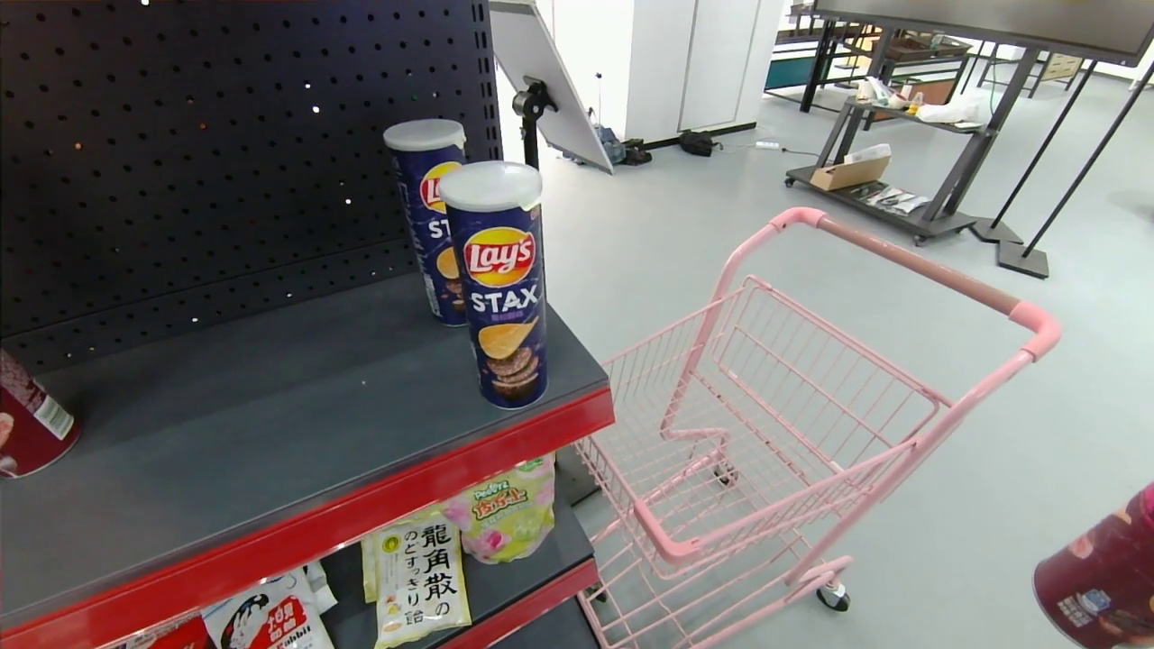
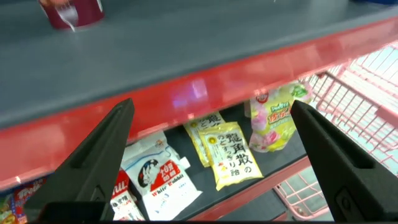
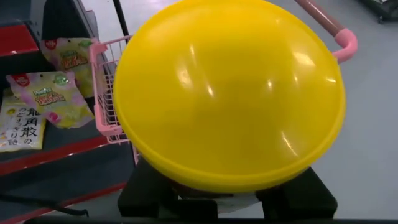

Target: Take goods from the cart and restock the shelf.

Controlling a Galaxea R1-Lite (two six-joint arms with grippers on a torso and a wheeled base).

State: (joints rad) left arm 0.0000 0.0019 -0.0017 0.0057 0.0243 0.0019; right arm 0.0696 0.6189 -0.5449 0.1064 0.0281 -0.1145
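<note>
Where the head view looks down on the shelf (image 1: 270,433), two blue chip cans (image 1: 500,288) stand upright at its right end, one just behind the other. A red can (image 1: 27,424) sits on the shelf at the view's left edge. The pink cart (image 1: 811,406) stands on the floor just right of the shelf. A dark red can (image 1: 1104,577) shows tilted at the lower right corner, apart from the cart. Snack bags (image 1: 424,577) lie on the lower shelf (image 1: 523,577).

In the left wrist view, the left claw (image 2: 211,106) is spread wide and holds nothing. It is in front of the shelf's red front edge, with the red can on top and the snack bags underneath.

In the right wrist view, the right claw (image 3: 217,199) grips the dark red can from both sides. The can's yellow lid (image 3: 227,93) faces the camera, with the pink cart behind it.
</note>
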